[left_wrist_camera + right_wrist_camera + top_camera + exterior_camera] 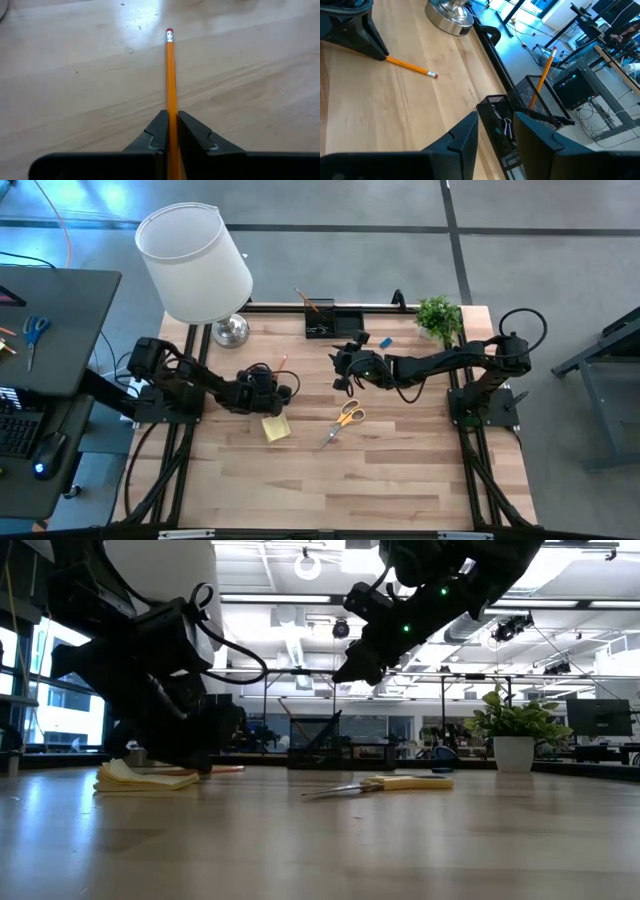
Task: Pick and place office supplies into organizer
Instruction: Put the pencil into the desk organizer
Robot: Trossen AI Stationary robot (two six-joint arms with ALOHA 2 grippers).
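My left gripper (pixel 171 116) is low over the table's left middle (pixel 270 386) and shut on an orange pencil (pixel 170 75). A yellow sticky-note pad (pixel 276 427) lies flat just near of it, and orange-handled scissors (pixel 346 418) lie flat at the table's centre. The black mesh organizer (pixel 530 112) stands at the far edge. A second pencil (pixel 543 75) leans in its cup, and binder clips (pixel 506 127) sit in a low compartment. My right gripper (pixel 496 117) is open and empty, raised above the table (pixel 362 662) just near of the organizer. A blue eraser (pixel 385 340) lies to its right. My left gripper pinches the pencil between its two fingers, with the shaft (pixel 171 107) running out past the fingertips. The fingers lie along the pencil and point toward the far edge. The eraser end (pixel 434 75) is down near the wood, but I cannot tell whether it touches.
A white-shaded lamp with a metal base (pixel 230 330) stands at the far left corner. A small green plant (pixel 438 315) stands at the far right. The near half of the table (pixel 340 490) is bare wood. A dark desk (pixel 50 330) sits beyond the left edge.
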